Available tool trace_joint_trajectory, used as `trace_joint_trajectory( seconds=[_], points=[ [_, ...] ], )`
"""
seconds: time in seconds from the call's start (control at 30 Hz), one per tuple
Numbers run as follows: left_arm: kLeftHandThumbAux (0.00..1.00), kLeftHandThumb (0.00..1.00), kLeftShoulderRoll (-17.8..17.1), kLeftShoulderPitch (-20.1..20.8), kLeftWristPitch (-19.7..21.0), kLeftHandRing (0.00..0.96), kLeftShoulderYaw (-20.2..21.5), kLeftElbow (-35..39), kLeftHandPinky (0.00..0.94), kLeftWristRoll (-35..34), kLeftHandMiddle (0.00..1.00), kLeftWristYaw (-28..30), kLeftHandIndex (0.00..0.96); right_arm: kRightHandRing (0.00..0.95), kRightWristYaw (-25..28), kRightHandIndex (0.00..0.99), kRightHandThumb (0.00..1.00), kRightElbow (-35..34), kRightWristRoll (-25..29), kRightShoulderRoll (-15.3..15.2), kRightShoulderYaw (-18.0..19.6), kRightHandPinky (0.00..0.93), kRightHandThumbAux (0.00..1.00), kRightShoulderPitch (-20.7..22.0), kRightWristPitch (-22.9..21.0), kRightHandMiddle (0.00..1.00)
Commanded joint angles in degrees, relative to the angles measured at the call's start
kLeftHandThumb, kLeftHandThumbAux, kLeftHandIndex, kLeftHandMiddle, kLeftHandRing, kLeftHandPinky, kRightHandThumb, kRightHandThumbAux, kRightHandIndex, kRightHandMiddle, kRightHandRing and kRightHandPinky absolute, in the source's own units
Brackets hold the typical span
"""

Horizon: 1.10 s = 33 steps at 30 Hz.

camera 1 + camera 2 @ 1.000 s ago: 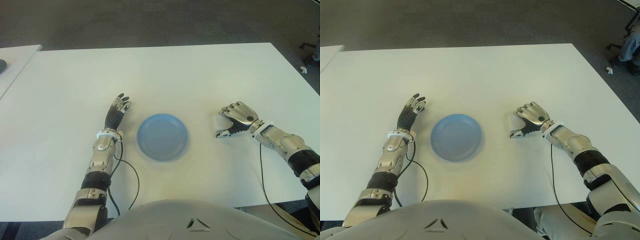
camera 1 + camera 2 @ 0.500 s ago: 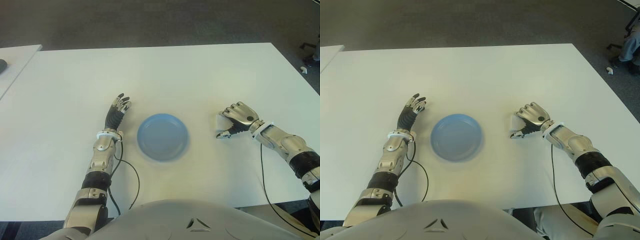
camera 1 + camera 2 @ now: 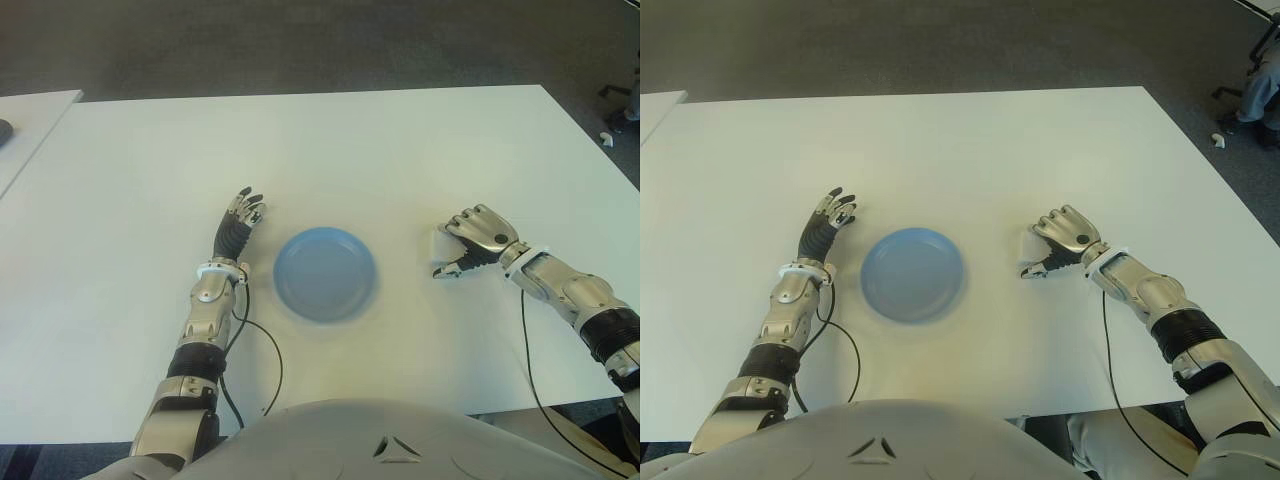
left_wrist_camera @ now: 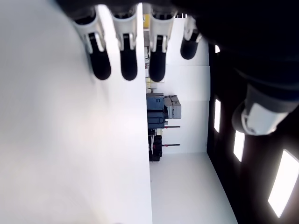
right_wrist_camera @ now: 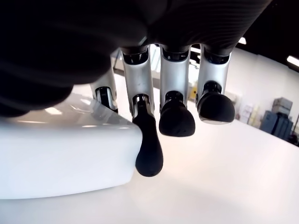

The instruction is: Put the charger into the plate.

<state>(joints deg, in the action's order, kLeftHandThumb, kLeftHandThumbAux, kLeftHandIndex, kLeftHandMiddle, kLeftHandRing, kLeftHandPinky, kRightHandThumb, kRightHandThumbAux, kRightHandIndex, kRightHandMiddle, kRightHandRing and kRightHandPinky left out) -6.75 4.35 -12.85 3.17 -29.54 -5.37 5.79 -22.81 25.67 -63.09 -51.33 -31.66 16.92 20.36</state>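
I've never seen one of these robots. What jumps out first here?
A blue plate sits empty mid-table. To its right, the right hand curls over a small white charger, fingers not clearly closed on it. The left hand shows left of the plate, fingers open.

No readable text in any view.
You will find no letters, numbers, brand marks or signs that can be read on the white charger (image 5: 60, 154) under the right hand (image 3: 478, 236), on the blue plate (image 3: 325, 273) beside the left hand (image 3: 237, 222), or on the table (image 3: 330, 150); the shelves far behind the left hand's fingers (image 4: 128, 60) are too small to tell.
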Motion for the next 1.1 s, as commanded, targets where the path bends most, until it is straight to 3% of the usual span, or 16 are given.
trace_joint_trajectory(
  seconds=[0.03, 0.37, 0.47, 0.53, 0.83, 1.1],
  points=[
    [0.495, 0.0, 1.3, -4.21, 5.1, 0.165, -1.39, -5.62, 0.165, 1.33, 0.18, 0.62, 0.086, 0.822, 1.5, 0.441, 0.728, -4.56, 0.07, -1.29, 2.09, 0.837, 0.708, 0.12, 0.02, 0.819],
    [0.5, 0.0, 1.32, -3.73, 3.81, 0.156, -0.94, -7.19, 0.162, 0.88, 0.17, 1.22, 0.084, 0.833, -1.31, 0.441, 0.731, -12.77, 1.07, -0.81, 8.65, 0.852, 0.708, -0.33, -0.83, 0.836],
    [0.5, 0.0, 1.35, -1.89, 2.31, 0.157, -0.21, -11.94, 0.162, 0.57, 0.172, 1.55, 0.087, 0.839, -1.36, 0.441, 0.733, -14.94, 1.02, 0.04, 10.25, 0.858, 0.707, -0.07, -1.45, 0.841],
    [0.499, 0.0, 1.35, -1.01, 1.32, 0.156, 0.1, -14.36, 0.158, 0.49, 0.172, 1.69, 0.088, 0.842, -1.21, 0.441, 0.734, -15.59, 0.91, 0.32, 10.8, 0.862, 0.707, -0.13, -1.6, 0.844],
    [0.486, 0.0, 1.57, -0.94, 2.52, 0.14, -0.18, -12.01, 0.15, 0.03, 0.152, 2.06, 0.081, 0.851, -0.18, 0.441, 0.737, -19.69, 1.01, 3.63, 13.25, 0.866, 0.707, 1.13, -3.13, 0.853],
    [0.479, 0.0, 1.88, -1.44, 2.32, 0.143, -0.07, -11.46, 0.156, -0.51, 0.155, 3.05, 0.09, 0.868, -0.55, 0.441, 0.741, -20.84, 0.5, 6.46, 13.09, 0.879, 0.707, 2.97, -2.24, 0.867]
  ],
)
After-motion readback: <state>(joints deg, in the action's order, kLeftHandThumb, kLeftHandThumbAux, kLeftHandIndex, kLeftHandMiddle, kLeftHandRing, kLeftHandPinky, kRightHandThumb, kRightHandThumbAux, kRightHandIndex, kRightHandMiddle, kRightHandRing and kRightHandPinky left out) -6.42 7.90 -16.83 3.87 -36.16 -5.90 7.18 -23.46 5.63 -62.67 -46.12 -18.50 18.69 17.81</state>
